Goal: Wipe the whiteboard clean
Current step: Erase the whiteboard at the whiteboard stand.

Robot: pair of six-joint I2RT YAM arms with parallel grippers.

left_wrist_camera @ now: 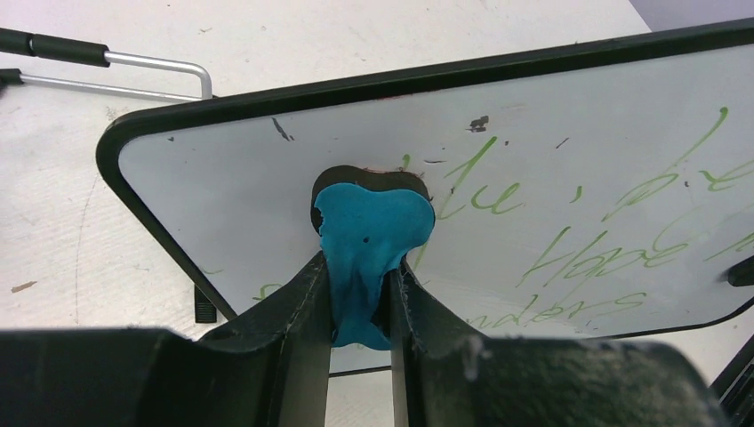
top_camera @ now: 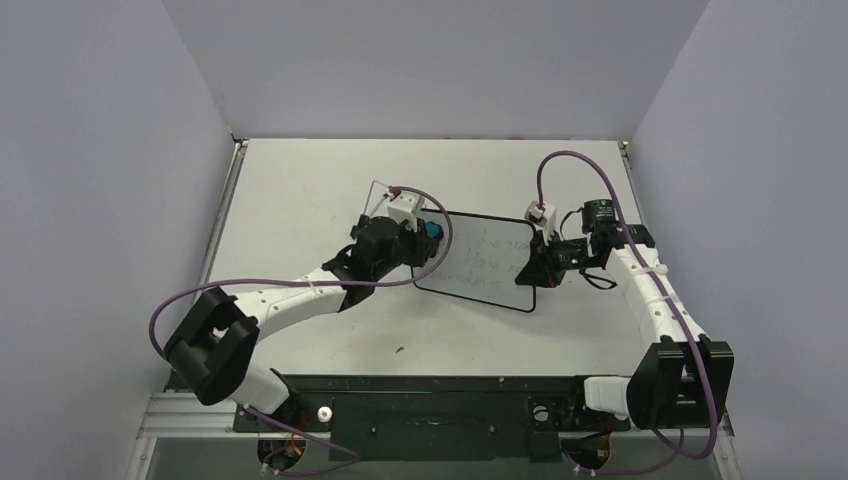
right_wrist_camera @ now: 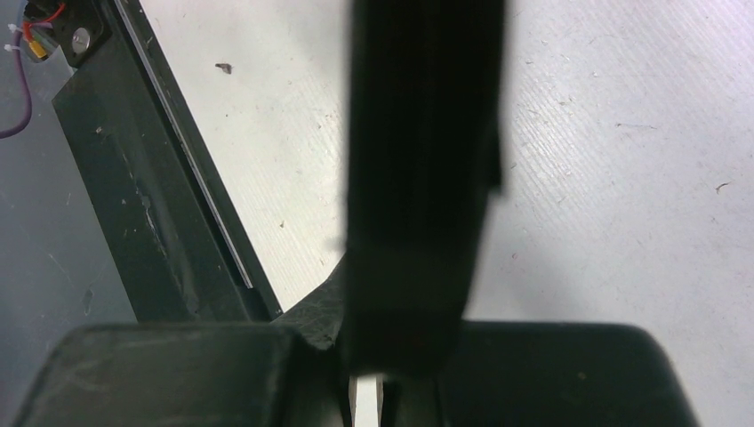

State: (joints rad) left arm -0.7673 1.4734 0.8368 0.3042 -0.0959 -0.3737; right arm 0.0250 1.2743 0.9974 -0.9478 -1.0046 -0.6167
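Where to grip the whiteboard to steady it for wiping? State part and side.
Grip the whiteboard by its right short edge, coming from the right, as the right pincer appears to. The board is thin and flat, so only an edge fits a pincer, and that side leaves the green writing open to the blue eraser in the left pincer.

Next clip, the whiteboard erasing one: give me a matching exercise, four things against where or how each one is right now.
Things:
1. whiteboard
2. blue eraser
3. wire stand
4. right gripper

States:
A. lying on the table, off the board
B. shut on the board's right edge
C. carries green handwriting
D. pinched by the left gripper, against the board

Pairs: 1-C; 2-D; 3-A; 4-B
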